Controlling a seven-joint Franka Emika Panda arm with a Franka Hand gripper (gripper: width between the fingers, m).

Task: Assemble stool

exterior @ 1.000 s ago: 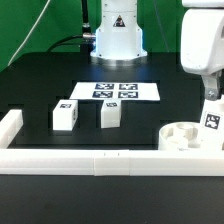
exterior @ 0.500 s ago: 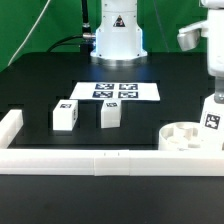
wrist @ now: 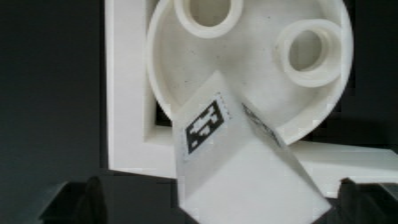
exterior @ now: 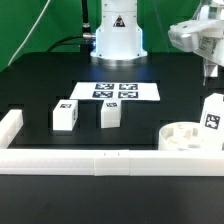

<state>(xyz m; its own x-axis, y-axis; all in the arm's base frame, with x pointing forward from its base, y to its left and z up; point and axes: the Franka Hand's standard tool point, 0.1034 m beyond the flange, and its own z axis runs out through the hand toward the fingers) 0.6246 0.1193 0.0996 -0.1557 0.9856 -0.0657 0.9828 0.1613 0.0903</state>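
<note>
Gripper point(exterior: 209, 69) is up in the air, not touching any part. Fingers point(wrist: 75, 203) are spread wide with nothing held. In the wrist view both tips are dark blurs at the frame corners and the gap between them is clear.

Third leg point(exterior: 213, 114) is straight below the fingers and apart from them. It stands on the seat point(exterior: 181, 136) at the edge nearest the exterior view's right. Its square tag faces the exterior camera. In the wrist view the leg point(wrist: 240, 150) sits centred between the two fingertips, tag showing on one face. Can't tell whether it is in a socket or only resting on the disc.

Seat lies flat on the table under the fingers, just beside the white rail point(exterior: 100, 160). The wrist view shows two open socket holes on the seat point(wrist: 222, 70) on the far side of the leg from the fingers, and the rail corner wrapping the disc.

Other two legs, one point(exterior: 65, 115) and another point(exterior: 110, 113), are well apart from the fingers, off to the exterior view's left. They stand on the table near each other, not touching. The marker board point(exterior: 118, 90) lies just behind them, also far from the fingers.
</note>
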